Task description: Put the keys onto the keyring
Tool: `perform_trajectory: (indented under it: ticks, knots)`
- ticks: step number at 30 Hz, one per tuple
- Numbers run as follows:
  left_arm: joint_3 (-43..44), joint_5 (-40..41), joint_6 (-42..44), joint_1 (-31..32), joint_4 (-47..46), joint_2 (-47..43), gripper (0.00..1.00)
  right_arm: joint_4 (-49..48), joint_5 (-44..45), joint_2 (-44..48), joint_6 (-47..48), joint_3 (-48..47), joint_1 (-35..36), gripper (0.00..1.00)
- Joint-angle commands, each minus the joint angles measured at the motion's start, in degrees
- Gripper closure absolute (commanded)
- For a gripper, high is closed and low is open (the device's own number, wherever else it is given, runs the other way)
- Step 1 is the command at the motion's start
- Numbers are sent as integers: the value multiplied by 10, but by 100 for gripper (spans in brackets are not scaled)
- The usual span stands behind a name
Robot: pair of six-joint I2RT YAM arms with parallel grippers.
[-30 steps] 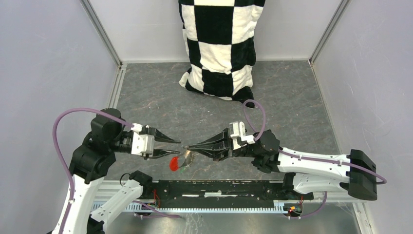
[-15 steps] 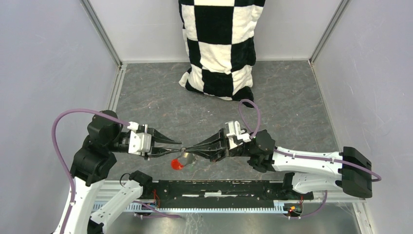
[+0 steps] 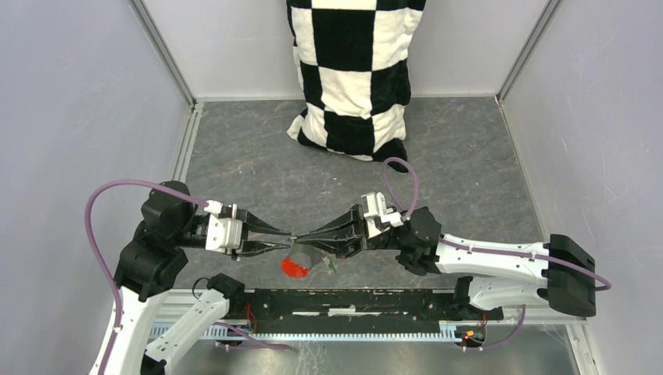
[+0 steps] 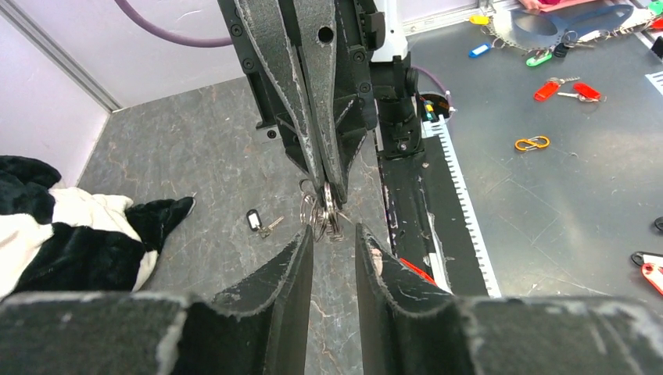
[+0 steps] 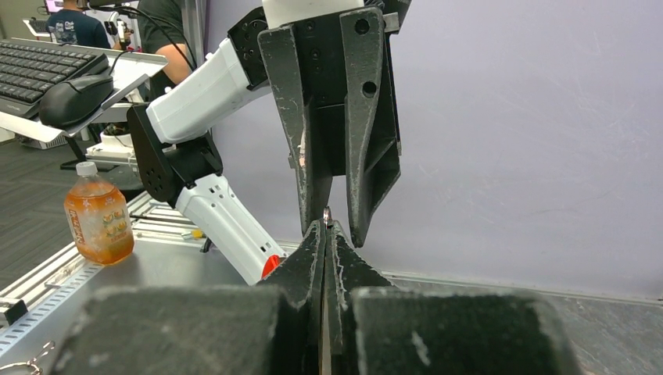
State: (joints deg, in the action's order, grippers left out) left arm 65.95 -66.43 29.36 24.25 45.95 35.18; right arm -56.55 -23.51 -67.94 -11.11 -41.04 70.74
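My right gripper (image 3: pixel 298 236) is shut on the keyring (image 4: pixel 322 212), a bunch of thin silvery loops hanging from its tip above the floor. The ring's red tag (image 3: pixel 293 268) dangles below it. My left gripper (image 3: pixel 289 238) faces it tip to tip. Its fingers (image 4: pixel 301 250) are open by a narrow gap, with the loops right at their tips and nothing pinched. In the right wrist view a sliver of metal (image 5: pixel 327 212) sticks out of my shut right gripper (image 5: pixel 327 224). One of the keys, with a black head (image 4: pixel 254 220), lies flat on the grey floor beyond the ring.
A black-and-white checkered cushion (image 3: pixel 352 70) leans on the back wall. White walls close in left and right. A black rail (image 3: pixel 352 301) runs along the near edge. Outside the cell are a bench with loose tags (image 4: pixel 563 86) and an orange bottle (image 5: pixel 98 223).
The left fingers have narrowed. The right gripper shifted a little left, and the red tag swung down and to the right.
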Motion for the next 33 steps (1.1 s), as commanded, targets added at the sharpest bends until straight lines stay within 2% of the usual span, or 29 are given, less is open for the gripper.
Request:
perform_trajectory:
  ticks: [1,6,12,14,18,21,23,29,33]
  knots:
    - [0,-19,1,2,-2,5,67,-48,-9,-11,-13,-33,-1,99]
    - [-1,-14,-8,2,-18,5,75,-57,-10,-20,-20,-33,-1,99]
    - [-11,9,-1,2,-20,-10,97,-25,-4,-3,-14,-24,0,99]
    - [-13,15,3,2,-19,-14,98,24,-3,13,6,-29,-1,97]
    - [-10,15,23,2,-10,-16,98,185,-5,47,69,-67,-1,83]
    - [-5,-4,43,2,-8,-17,98,279,-4,71,114,-93,-2,75]
    - [-2,-31,73,2,-8,-23,98,319,-2,85,139,-101,-2,72]
    - [-6,-103,106,2,-59,-39,98,344,-12,107,159,-102,-2,74]
    - [4,-133,163,2,-60,-33,98,326,-30,101,153,-100,-2,74]
